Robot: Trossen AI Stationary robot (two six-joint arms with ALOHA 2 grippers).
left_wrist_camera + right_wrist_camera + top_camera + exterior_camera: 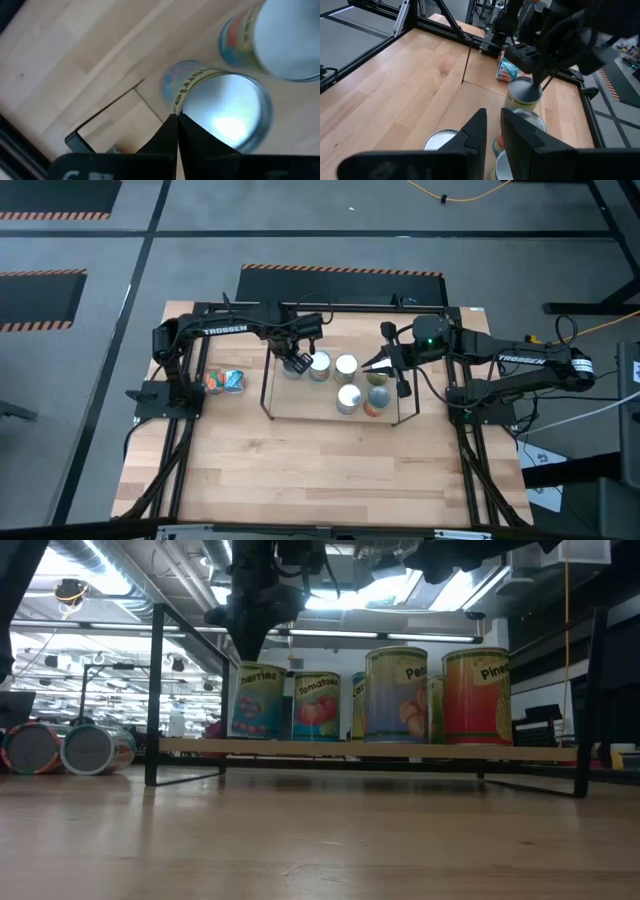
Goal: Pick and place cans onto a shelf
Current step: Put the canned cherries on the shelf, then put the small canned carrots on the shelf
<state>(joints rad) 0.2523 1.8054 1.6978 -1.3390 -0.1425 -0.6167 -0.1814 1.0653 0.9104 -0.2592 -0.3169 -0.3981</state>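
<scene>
The shelf (pixel 400 750), a low black-wire rack with a wooden board, holds several upright cans: cherries (pixel 257 700), tomatoes (pixel 316 705), peaches (pixel 396 695) and pineapple (pixel 476 695). My left gripper (pixel 297 363) is shut, and its tips point down at the cherries can's silver top (pixel 225 112) at the shelf's far left. My right gripper (pixel 372 365) hovers empty above the cans on the shelf's right part, its fingers (pixel 480 130) a narrow gap apart. Two cans (pixel 222 381) lie on their sides on the table left of the shelf. My left gripper comes from above with shut fingers (pixel 170 135), their tips at the rim (pixel 182 107) of the cherries can's top. I cannot tell whether the tips touch it. The can stands upright on the shelf board.
The shelf's upright wire ends (pixel 155 690) stand at its corners. The black table-edge frame (pixel 180 470) runs along both sides. Bare wooden tabletop (pixel 320 470) lies on the near side of the shelf. The two lying cans also show in the low view (pixel 60 748).
</scene>
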